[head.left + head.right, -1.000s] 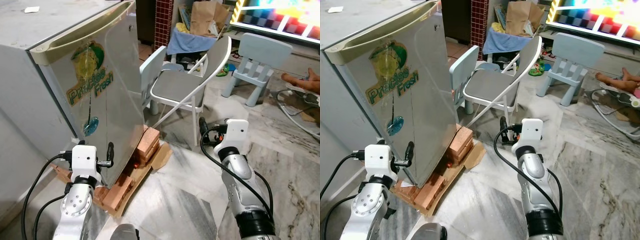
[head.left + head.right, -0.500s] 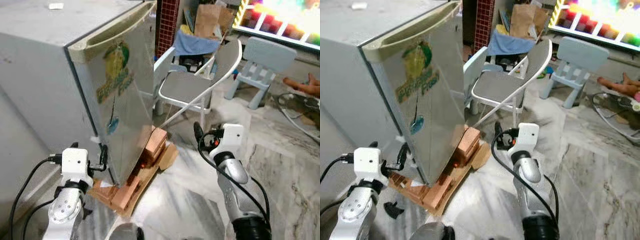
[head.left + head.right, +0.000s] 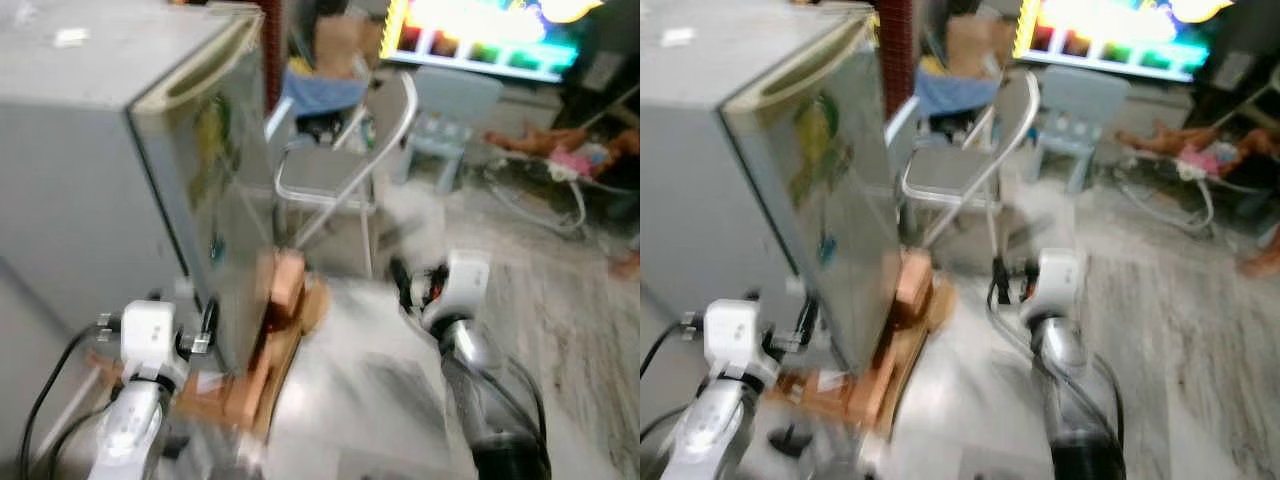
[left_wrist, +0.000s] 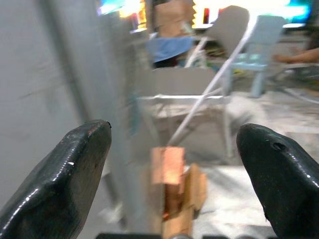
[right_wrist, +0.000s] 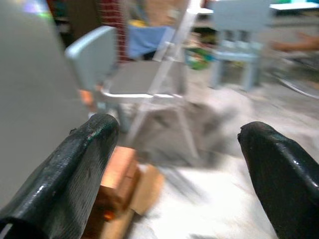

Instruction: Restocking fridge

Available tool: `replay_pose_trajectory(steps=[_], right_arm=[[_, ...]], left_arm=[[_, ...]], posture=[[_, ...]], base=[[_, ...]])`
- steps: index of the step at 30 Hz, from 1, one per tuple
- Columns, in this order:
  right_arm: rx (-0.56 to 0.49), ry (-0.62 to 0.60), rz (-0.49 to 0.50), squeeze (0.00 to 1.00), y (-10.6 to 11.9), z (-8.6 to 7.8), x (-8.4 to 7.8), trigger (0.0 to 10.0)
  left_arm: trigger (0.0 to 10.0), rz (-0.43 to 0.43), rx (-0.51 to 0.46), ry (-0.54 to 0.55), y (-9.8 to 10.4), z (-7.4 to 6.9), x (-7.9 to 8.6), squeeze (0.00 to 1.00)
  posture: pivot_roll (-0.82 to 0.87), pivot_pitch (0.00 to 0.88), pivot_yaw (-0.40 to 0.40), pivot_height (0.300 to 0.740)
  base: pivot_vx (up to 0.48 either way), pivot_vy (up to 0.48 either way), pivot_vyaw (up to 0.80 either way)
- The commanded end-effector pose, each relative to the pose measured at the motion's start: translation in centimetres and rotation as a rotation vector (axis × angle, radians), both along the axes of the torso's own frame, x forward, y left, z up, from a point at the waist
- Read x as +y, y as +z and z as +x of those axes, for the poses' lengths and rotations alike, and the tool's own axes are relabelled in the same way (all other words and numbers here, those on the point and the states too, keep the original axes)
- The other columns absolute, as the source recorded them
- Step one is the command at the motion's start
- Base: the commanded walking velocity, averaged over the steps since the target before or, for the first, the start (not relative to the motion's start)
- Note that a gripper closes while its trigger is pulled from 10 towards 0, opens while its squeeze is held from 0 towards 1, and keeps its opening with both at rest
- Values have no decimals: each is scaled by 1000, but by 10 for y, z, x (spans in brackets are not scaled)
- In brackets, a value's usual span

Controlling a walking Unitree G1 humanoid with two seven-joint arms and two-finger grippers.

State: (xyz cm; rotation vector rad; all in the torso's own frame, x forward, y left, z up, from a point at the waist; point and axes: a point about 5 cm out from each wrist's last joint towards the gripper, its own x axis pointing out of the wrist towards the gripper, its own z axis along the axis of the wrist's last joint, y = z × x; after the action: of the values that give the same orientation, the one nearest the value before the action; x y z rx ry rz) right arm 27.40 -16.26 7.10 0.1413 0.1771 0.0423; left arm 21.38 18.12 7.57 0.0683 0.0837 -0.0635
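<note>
A small grey fridge [image 3: 100, 160] stands at the left, its door [image 3: 225, 190] shut, with a faded sticker on the front. It rests on orange bricks [image 3: 283, 285] and cardboard. My left gripper [image 3: 207, 322] hangs low by the door's bottom corner, and the left wrist view shows it open [image 4: 174, 132] with nothing between the fingers. My right gripper [image 3: 402, 283] is held over the marble floor right of the bricks; it is open [image 5: 177, 129] and holds nothing. All views are blurred.
A grey folding chair [image 3: 325, 170] stands just beyond the fridge door, with a pale blue child's chair [image 3: 450, 110] behind it. A person's leg [image 3: 530, 140] lies on the floor at the far right. Cables [image 3: 535, 205] trail there.
The whole picture has shifted and blurred, so the camera has moved. Both grippers have moved and turned, still open, near the fridge's base.
</note>
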Motion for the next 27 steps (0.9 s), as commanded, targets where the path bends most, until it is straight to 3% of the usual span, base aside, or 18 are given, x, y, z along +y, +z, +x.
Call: replay_pose_trajectory(steps=[1,6,8,15,21,25,27], right_arm=[[-18,-5,-5,0,7,2,-1,10000],[-15,8,-14,0,7,0,1,10000],[-14,18,-16,0,7,-1,2,10000],[15,57,-37,0,6,-11,2,10000],[-1,80,-58,0,11,-20,2,10000],[-8,88,-73,0,14,-25,3,10000],[-6,86,-79,0,17,-30,2,10000]], left_arm=[[10000,10,-10,4,2,3,1,0],[10000,21,-25,62,2,15,2,0],[10000,53,-24,111,0,21,6,0],[10000,43,-20,233,1,36,23,0],[10000,54,-47,220,4,47,22,0],[10000,70,-60,267,6,62,27,0],[10000,75,-62,351,8,77,36,0]], posture=[[136,0,-46,740],[133,0,-53,740],[128,0,-54,740],[107,6,-60,740],[91,21,-62,740],[62,37,-60,740],[33,48,-59,740]], base=[[0,0,-400],[0,0,-80],[0,0,0],[0,0,0],[0,0,0],[0,0,0],[0,0,0]])
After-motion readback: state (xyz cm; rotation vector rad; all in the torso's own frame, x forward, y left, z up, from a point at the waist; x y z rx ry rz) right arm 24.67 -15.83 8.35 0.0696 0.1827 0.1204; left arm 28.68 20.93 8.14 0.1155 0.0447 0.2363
